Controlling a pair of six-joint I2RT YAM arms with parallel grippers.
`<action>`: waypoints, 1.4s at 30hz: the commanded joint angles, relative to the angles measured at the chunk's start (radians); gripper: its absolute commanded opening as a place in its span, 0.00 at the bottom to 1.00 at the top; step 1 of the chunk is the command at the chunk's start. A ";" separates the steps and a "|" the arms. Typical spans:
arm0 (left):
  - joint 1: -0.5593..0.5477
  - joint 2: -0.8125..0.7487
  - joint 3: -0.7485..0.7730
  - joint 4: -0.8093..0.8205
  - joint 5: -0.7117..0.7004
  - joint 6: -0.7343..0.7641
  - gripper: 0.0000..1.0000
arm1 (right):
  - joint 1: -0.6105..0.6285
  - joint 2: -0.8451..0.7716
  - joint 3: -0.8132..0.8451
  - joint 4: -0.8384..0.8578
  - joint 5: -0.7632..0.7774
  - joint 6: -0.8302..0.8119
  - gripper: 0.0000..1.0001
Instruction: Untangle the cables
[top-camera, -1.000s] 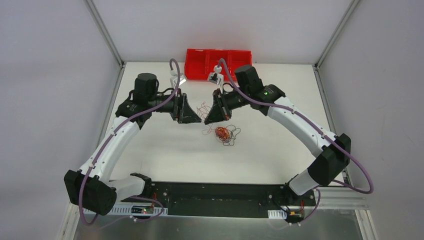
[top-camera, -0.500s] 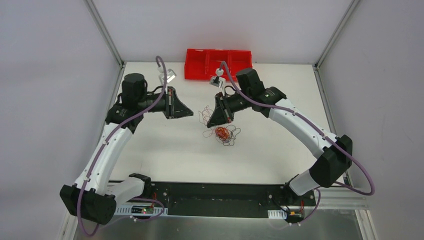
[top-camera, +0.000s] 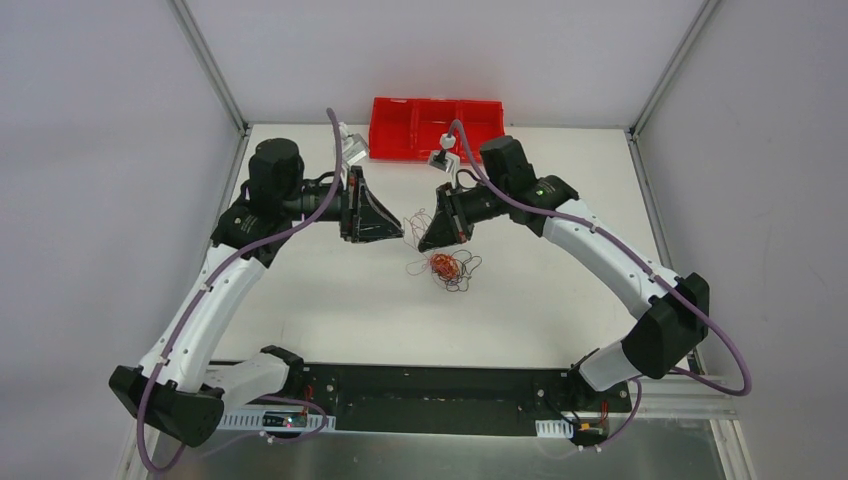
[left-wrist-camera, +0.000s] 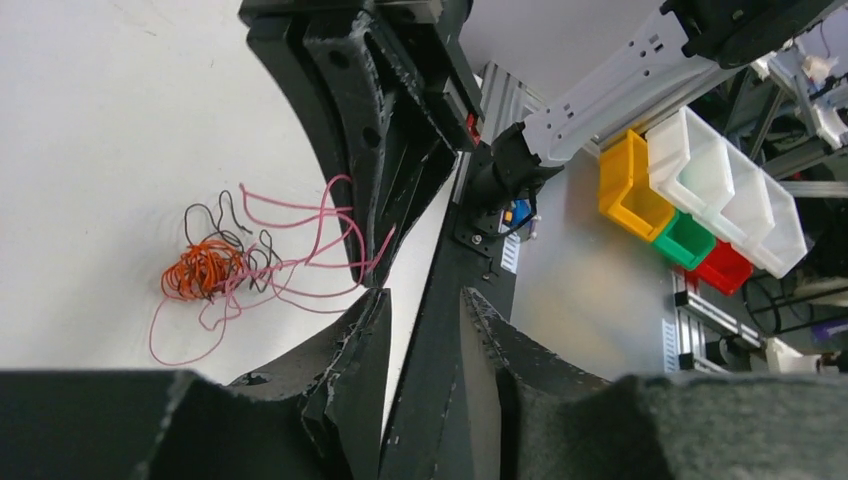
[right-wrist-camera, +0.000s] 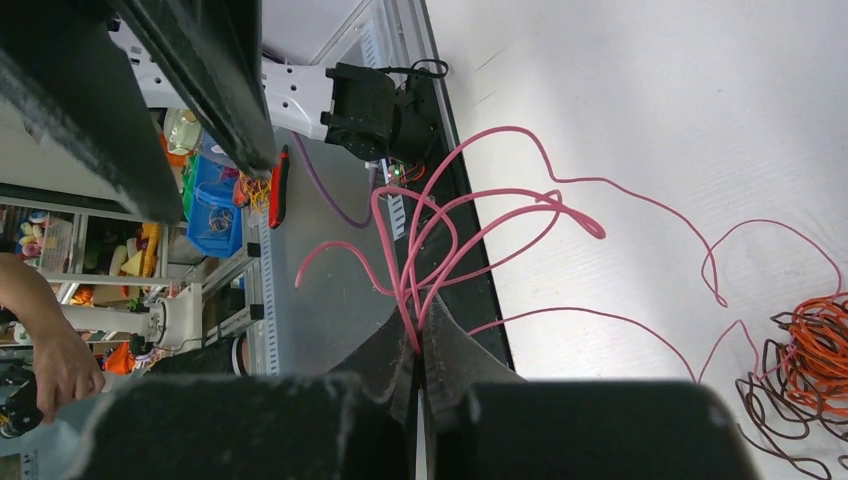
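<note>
right gripper (right-wrist-camera: 418, 345) clamps pink wire (right-wrist-camera: 410, 295) loops; left gripper (left-wrist-camera: 422, 298) open, just left of them; ball (top-camera: 443, 265) trails toward bases, nearer right arm

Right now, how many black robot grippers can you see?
2. The left black two-finger gripper is open, just left of the thin pink wire loops. The right gripper is shut on those loops, beside the orange wire tangle. None seem hidden.

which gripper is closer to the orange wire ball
Right. The right gripper sits just behind the orange wire ball, pinching pink strands; the left gripper is farther off to its left.
</note>
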 joint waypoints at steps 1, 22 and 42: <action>-0.071 0.057 0.063 0.030 0.007 0.053 0.34 | 0.000 0.000 0.009 0.053 -0.030 0.038 0.00; -0.093 0.111 0.084 -0.045 -0.249 0.078 0.33 | 0.000 -0.033 -0.023 0.009 -0.050 -0.004 0.00; -0.116 0.157 0.078 -0.015 -0.237 0.034 0.52 | -0.001 -0.029 -0.021 0.020 -0.074 0.003 0.00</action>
